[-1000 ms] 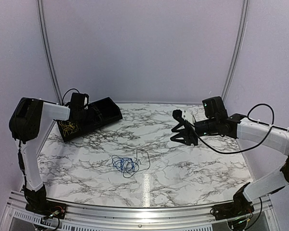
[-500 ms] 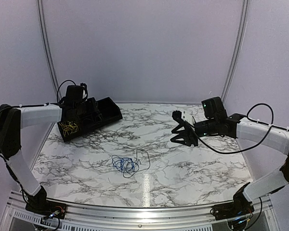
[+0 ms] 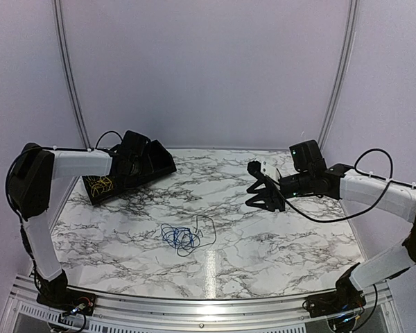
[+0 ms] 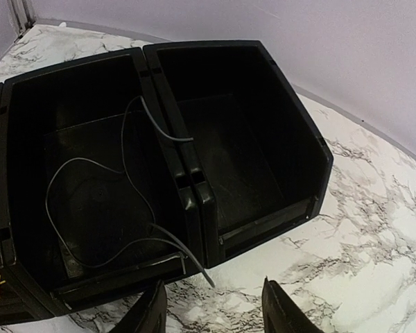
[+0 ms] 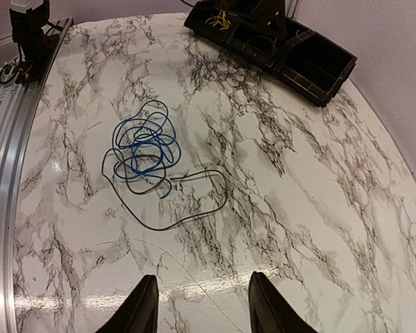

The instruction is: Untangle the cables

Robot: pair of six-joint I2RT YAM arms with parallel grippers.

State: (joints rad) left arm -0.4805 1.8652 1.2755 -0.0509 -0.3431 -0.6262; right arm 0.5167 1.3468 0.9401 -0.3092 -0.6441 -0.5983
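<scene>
A blue cable lies coiled mid-table, tangled with a thin black cable; both show in the right wrist view, blue cable and black cable. A yellow cable lies in the left compartment of the black bin. A grey-white cable lies in the middle compartment, one end poking over the front lip. The right compartment holds nothing. My left gripper hovers open at the bin's front. My right gripper is open and empty, above the table right of the tangle.
The bin stands at the back left against the wall. A metal rail runs along the near edge. A very thin pale line crosses the marble near my right fingers; I cannot tell whether it is a wire.
My left arm has swung so its gripper moved right along the bin, from the yellow-cable end to the middle and right compartments. The right arm and the tangle have barely moved.
</scene>
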